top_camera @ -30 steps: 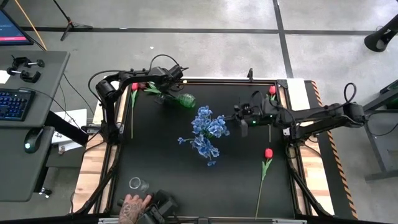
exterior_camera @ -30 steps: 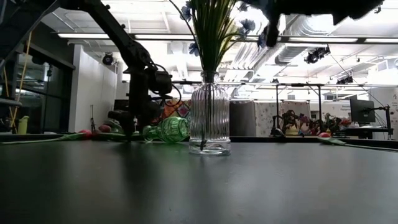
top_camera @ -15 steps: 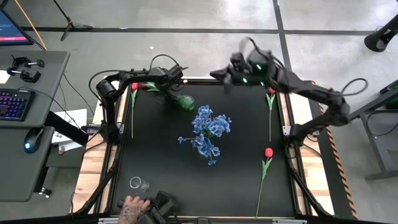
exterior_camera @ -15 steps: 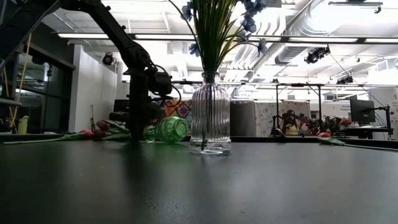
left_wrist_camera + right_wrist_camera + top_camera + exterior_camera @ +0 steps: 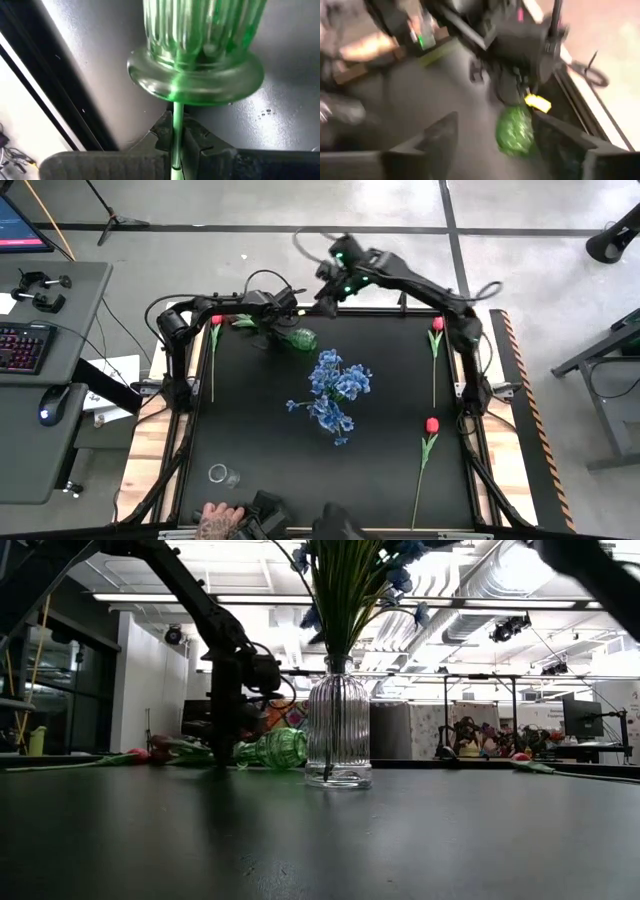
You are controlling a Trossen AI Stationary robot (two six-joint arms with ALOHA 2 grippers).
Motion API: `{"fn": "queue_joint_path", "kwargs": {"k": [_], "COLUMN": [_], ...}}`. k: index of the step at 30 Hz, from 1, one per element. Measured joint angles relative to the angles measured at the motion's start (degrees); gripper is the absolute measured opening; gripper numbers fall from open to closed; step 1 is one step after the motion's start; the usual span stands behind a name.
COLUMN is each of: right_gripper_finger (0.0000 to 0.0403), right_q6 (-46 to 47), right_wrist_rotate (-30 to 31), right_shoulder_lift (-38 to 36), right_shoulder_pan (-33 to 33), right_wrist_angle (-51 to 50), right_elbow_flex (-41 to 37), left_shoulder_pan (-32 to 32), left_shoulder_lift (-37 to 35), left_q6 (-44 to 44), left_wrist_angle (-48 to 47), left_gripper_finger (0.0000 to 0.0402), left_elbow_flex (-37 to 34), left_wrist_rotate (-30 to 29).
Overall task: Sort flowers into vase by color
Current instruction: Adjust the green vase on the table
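Note:
A green glass vase point(image 5: 298, 338) lies on its side near the table's far edge. My left gripper point(image 5: 268, 323) is at the vase's mouth point(image 5: 195, 80), shut on a thin green flower stem. My right gripper point(image 5: 495, 145) hovers open above the far edge point(image 5: 325, 288), with the green vase point(image 5: 516, 131) beyond its fingers. The blue flowers point(image 5: 335, 392) stand in a clear ribbed vase point(image 5: 337, 735) at mid-table. Red tulips lie flat: two at the right point(image 5: 436, 326) point(image 5: 431, 426), one at the far left point(image 5: 216, 320). My left gripper pinches the green stem point(image 5: 176, 131) between its two fingers, a little short of the vase's mouth. The fingers lie across the stem. From them the stem runs straight on into the mouth of the lying vase.
A small clear glass point(image 5: 222, 476) stands near the front left corner, and a person's hand point(image 5: 213, 520) rests at the front edge beside it. Open black tabletop lies in front of the blue flowers and between the tulips.
My right arm has left the blue flowers at mid-table, risen, and swung toward the far edge and the table's left. It now hangs above the far edge near the green vase. The blue flowers stay standing in the clear vase.

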Motion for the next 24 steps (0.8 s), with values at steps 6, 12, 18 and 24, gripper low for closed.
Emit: {"fn": "queue_joint_path", "kwargs": {"k": [6,12,18,24], "right_gripper_finger": [0.0305,0.0307,0.0307,0.0307], "right_q6": [-9.48,-11.57,-10.57,-9.4], "right_wrist_rotate": [-3.23,-4.24,2.93,11.56], "right_shoulder_lift": [9.43,14.91,18.61,18.75], "right_shoulder_pan": [0.36,1.65,3.5,4.74], "right_wrist_angle": [-9.98,-8.77,-4.33,0.01], "right_elbow_flex": [6.95,6.95,6.92,5.34], "left_shoulder_pan": [-0.29,-0.27,-0.27,-0.25], "left_shoulder_lift": [0.0,-0.02,-0.02,-0.02], "left_q6": [-0.04,0.59,0.42,-0.06], "left_wrist_angle": [0.62,0.79,1.12,1.45], "left_gripper_finger": [0.0003,0.0003,0.0003,0.0003], "left_elbow_flex": [0.0,0.0,0.0,0.0], "left_wrist_rotate": [0.38,0.47,0.69,1.45]}}
